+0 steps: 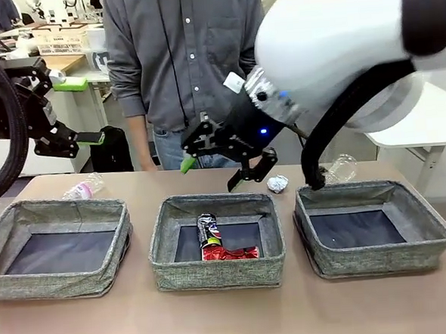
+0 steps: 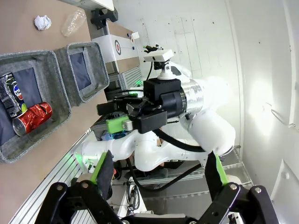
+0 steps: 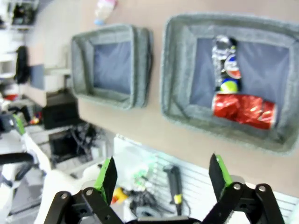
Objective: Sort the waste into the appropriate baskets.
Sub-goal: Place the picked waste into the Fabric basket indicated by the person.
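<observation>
Jaws on both arms stand open; a skewed closure could flick away the paper ball (image 1: 277, 183) (just beside the right jaws).

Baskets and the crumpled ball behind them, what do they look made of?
The baskets look like grey woven fabric, matte, with soft sagging walls. The crumpled ball looks like white paper, matte and creased, though it is small.

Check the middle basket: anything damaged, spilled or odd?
The red can looks crumpled, lying on its side against the middle basket's near wall, beside the dark printed can. No spill visible.
</observation>
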Robot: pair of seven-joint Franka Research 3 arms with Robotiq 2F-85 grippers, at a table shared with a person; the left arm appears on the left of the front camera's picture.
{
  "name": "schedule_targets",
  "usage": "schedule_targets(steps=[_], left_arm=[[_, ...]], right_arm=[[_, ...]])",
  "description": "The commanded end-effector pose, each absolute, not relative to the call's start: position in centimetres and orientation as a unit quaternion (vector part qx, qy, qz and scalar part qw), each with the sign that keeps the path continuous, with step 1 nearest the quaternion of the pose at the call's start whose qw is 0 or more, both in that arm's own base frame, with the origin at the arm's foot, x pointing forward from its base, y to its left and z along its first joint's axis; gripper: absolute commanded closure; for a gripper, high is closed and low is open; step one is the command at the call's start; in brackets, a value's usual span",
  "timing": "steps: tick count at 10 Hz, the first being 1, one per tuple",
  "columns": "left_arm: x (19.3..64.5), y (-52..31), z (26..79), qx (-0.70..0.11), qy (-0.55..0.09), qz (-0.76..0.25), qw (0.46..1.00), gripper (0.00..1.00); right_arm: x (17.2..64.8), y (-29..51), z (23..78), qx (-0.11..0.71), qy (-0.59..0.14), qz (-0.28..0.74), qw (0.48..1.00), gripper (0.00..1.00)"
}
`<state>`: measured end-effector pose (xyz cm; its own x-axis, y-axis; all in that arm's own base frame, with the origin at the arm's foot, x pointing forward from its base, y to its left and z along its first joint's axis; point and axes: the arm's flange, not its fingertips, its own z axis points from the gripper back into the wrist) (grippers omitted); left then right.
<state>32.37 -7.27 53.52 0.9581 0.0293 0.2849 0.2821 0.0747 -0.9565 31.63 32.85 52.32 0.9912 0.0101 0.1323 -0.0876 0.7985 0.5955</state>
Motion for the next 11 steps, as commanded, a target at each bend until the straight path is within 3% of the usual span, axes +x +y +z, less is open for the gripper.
schedule_targets(steps=[1, 7, 8, 9, 10, 11], left_arm=[[32.3, -7.5, 54.0, -0.684, -0.115, -0.081, 0.716, 0.00], [32.3, -7.5, 54.0, -0.684, -0.115, -0.081, 0.716, 0.00], [32.3, -7.5, 54.0, -0.684, -0.115, -0.081, 0.716, 0.00], [32.3, -7.5, 54.0, -0.684, -0.115, -0.081, 0.716, 0.00], [32.3, -7.5, 54.0, -0.684, -0.115, -0.081, 0.716, 0.00], [32.3, -7.5, 54.0, -0.684, -0.115, -0.081, 0.716, 0.00]], right_arm=[[33.4, 27.3, 52.5, 0.413, -0.001, 0.031, 0.910, 0.00], [32.6, 16.4, 53.5, 0.653, 0.022, 0.004, 0.757, 0.00], [32.5, 16.5, 53.2, 0.649, 0.016, 0.003, 0.760, 0.00], [33.0, 17.7, 52.6, 0.593, 0.002, -0.021, 0.805, 0.00], [32.7, 16.0, 54.6, 0.639, 0.022, 0.002, 0.769, 0.00], [32.7, 16.0, 54.6, 0.639, 0.022, 0.002, 0.769, 0.00]])
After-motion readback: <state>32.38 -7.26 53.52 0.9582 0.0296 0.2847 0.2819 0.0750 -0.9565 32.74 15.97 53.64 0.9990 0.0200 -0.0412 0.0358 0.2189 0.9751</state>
